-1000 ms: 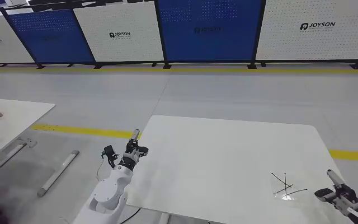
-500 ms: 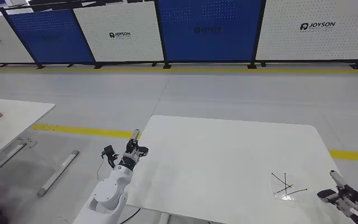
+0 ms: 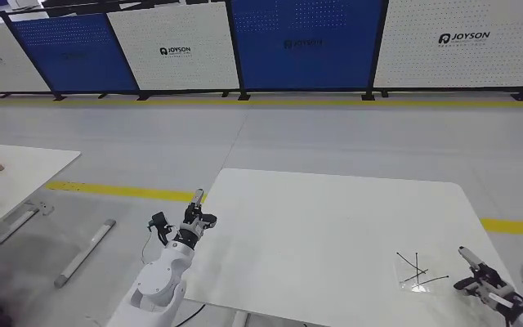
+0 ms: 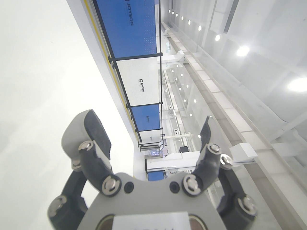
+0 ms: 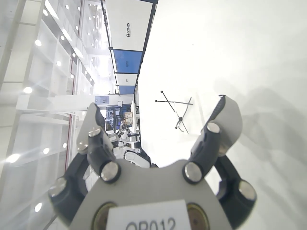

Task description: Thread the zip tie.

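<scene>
Swinging in from the near right corner, the right gripper [image 3: 468,271] now sits closer to the zip ties [image 3: 417,271] than it did a second ago, while the left gripper [image 3: 201,208] has kept its post at the far left edge of the white tabletop [image 3: 327,229]. Both pairs of jaws stand wide apart and hold nothing. The black zip ties lie flat in a loose crossed bundle near the right front of the tabletop, just beyond the right gripper and toward the tabletop's middle. In the right wrist view they sit ahead of the open jaws and slightly off to one side [image 5: 174,107]. Their long axes fan out in several directions, so no single approach line suits them all. A pale glare under the crossing may be a clear sleeve or film, though that cannot be told for sure. The right arm is plainly the nearer; the left is well apart, with bare tabletop between. Nothing stands between the right jaws and the bundle. Any pickup will likely turn on singling out one strand where it lies clear of the overlap. Blue and white perforated panels [image 3: 306,45] line the hall behind.
</scene>
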`<state>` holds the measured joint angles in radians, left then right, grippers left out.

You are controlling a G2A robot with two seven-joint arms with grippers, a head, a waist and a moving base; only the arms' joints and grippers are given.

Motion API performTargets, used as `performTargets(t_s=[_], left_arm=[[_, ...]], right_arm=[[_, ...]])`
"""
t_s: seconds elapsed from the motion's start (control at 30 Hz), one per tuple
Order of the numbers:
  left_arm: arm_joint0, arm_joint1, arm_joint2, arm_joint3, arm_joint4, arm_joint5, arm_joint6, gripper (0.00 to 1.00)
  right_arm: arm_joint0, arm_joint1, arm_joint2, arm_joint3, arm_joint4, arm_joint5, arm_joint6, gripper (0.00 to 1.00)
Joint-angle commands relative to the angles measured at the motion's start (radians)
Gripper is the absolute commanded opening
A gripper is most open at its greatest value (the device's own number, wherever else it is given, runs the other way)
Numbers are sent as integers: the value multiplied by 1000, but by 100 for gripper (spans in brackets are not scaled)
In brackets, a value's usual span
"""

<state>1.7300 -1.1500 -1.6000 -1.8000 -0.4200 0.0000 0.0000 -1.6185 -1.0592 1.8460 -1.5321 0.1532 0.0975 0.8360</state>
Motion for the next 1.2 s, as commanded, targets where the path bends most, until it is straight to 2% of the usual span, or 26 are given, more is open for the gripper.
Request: performTargets(t_s=[0.0,0.2,0.23,0.3,0.43,0.5,0.77,0.87,1.03,1.07,1.1,1.13,1.17], left_arm=[[0,0,0,0,0,0,0,100],[0,0,0,0,0,0,0,100],[0,0,0,0,0,0,0,100],[0,0,0,0,0,0,0,100],[0,0,0,0,0,0,0,100],[0,0,0,0,0,0,0,100],[0,0,0,0,0,0,0,100],[0,0,0,0,0,0,0,100],[0,0,0,0,0,0,0,100],[0,0,0,0,0,0,0,100],[0,0,0,0,0,0,0,100],[0,0,0,0,0,0,0,100],[0,0,0,0,0,0,0,100]], right_arm=[[0,0,0,0,0,0,0,100],[-1,0,0,-4,8,-12,8,100],[-4,0,2,-5,17,-26,17,100],[-23,2,16,10,37,-94,54,100],[-33,6,27,41,80,-172,126,100],[-35,8,40,62,91,-193,136,100],[-35,9,44,66,87,-198,119,100],[-29,8,15,57,40,-183,93,100],[-5,9,-12,73,25,-163,74,100],[-3,10,-13,78,22,-162,73,97],[-1,11,-14,82,18,-159,70,89],[0,12,-14,85,18,-160,70,75],[-1,12,-13,88,19,-163,71,48]])
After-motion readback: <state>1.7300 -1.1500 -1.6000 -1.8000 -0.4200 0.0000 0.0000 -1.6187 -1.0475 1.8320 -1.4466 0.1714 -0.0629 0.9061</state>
